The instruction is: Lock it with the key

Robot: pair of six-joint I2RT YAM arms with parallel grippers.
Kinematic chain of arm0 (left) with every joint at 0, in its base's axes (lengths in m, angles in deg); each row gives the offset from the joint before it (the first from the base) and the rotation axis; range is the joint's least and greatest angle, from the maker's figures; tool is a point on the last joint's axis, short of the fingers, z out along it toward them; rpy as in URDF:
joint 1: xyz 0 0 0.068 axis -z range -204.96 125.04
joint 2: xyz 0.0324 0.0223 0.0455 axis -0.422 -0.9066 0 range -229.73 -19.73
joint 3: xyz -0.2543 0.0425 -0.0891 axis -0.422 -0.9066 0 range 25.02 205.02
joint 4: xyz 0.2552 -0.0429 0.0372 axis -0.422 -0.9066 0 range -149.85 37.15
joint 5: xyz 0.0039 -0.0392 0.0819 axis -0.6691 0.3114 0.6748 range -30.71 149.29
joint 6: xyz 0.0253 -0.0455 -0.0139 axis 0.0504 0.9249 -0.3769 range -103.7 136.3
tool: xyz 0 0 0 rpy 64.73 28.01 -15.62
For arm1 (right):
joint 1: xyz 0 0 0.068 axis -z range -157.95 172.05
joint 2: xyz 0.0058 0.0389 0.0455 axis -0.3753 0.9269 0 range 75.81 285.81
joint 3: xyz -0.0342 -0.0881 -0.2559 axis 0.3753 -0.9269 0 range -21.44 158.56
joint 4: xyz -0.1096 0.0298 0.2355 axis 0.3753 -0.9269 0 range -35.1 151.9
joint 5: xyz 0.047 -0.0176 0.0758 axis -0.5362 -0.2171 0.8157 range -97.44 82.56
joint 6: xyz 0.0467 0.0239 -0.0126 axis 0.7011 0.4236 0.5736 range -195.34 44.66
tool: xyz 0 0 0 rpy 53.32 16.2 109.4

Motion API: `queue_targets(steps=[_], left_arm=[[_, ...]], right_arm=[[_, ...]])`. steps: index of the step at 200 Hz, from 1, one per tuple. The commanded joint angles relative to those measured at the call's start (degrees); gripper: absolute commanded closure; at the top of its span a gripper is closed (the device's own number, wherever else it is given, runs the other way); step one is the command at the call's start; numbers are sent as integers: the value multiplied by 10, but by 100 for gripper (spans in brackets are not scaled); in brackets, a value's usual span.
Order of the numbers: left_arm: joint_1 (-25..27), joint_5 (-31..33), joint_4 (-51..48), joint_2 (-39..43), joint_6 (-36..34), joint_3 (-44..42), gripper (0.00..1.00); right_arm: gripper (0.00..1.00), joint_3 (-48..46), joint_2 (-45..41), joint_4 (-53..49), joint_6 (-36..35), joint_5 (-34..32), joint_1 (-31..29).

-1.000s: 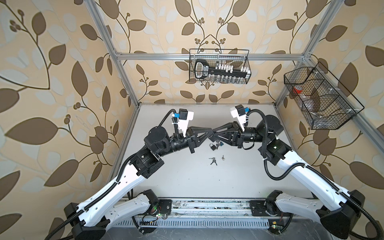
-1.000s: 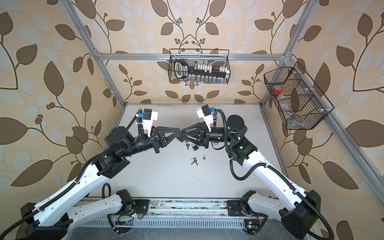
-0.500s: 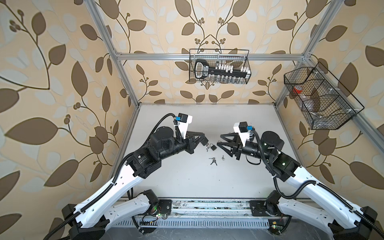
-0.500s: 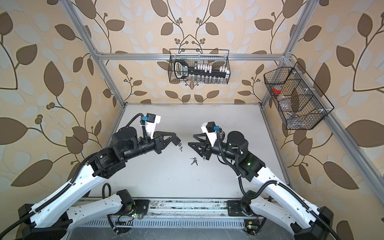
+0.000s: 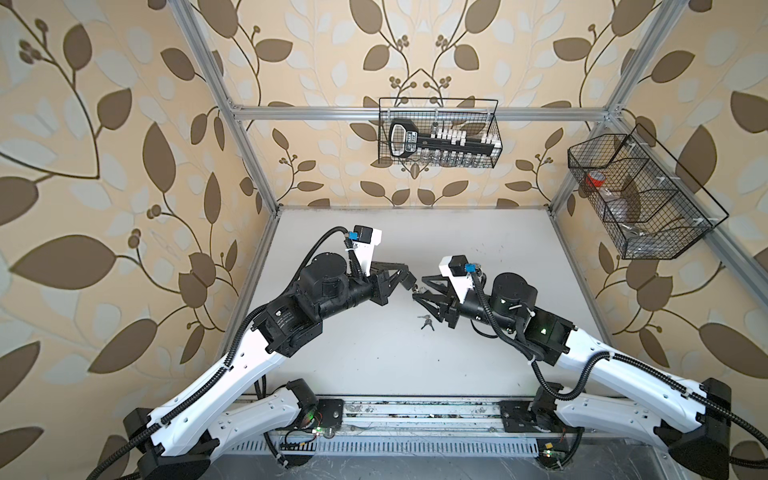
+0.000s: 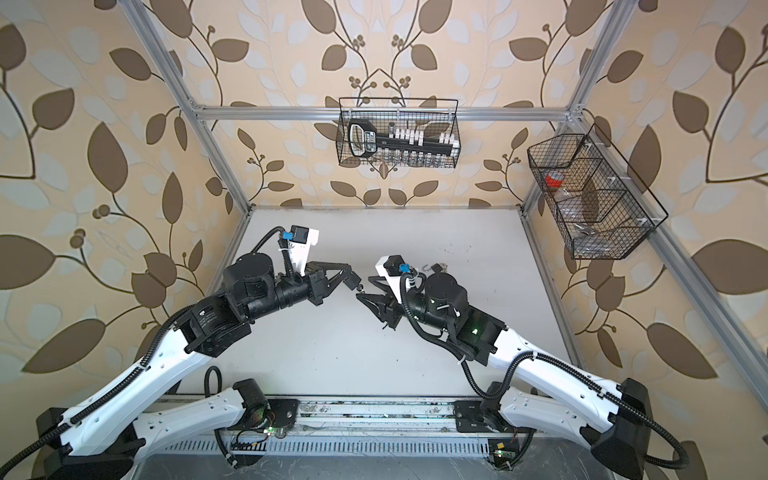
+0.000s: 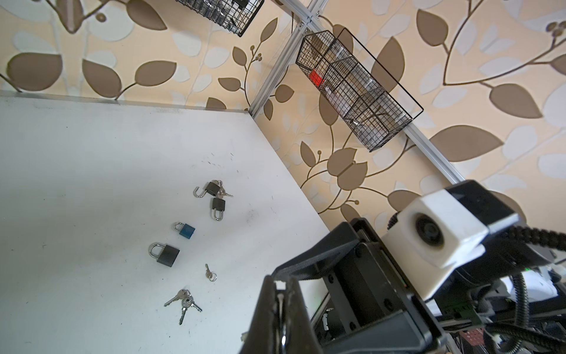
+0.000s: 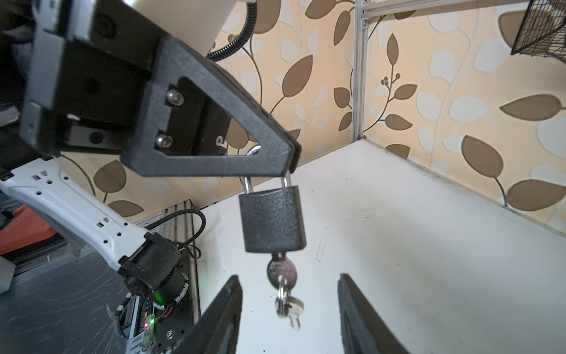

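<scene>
Right wrist view shows the black padlock (image 8: 271, 219) hanging in the air by its silver shackle, which the left hand (image 8: 289, 159) pinches between fully closed fingers. The padlock's body hangs upright below the fingertips, clear of the white table (image 8: 413, 233). A key (image 8: 281, 271) sits in the keyhole on its underside, and a ring with a second key (image 8: 291, 308) dangles from it. The right hand (image 8: 288, 277) stands about half open and holds nothing. Its two dark fingers (image 8: 225, 315) rise on either side of the dangling keys, with a gap showing on each side.

In both top views the two hands meet tip to tip above the middle of the table. The left hand (image 5: 405, 276) has the padlock (image 5: 409, 284) at its tip, and the right hand (image 5: 419, 286) is just beside it. A loose bunch of keys (image 5: 427, 322) lies on the table near its middle, below the right hand.

Left wrist view shows more things lying in a loose row between the middle of the table and its right edge:
- an open black padlock with keys (image 7: 211, 188)
- a shut black padlock (image 7: 218, 207) just beside it
- a small blue padlock (image 7: 185, 230)
- a larger black padlock (image 7: 165, 253)
- a single key on a ring (image 7: 209, 272), near the bunch of keys
</scene>
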Motion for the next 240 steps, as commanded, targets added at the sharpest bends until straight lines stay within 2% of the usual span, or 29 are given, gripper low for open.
queue_targets(steps=[1, 116, 163, 211, 240], left_arm=[[3, -2, 47, 13, 5, 10, 100], [3, -14, 49, 12, 7, 9, 100], [3, -15, 55, 11, 11, 4, 100], [3, -12, 53, 11, 11, 4, 100], [3, -9, 56, 15, 14, 4, 100]], right_arm=[[51, -10, 13, 27, 13, -10, -5], [77, -29, 23, 39, 34, -26, -6], [84, -32, 13, 37, 37, -31, -6], [100, -39, 5, 40, 38, -34, -6], [100, -45, 2, 40, 41, -37, -6]])
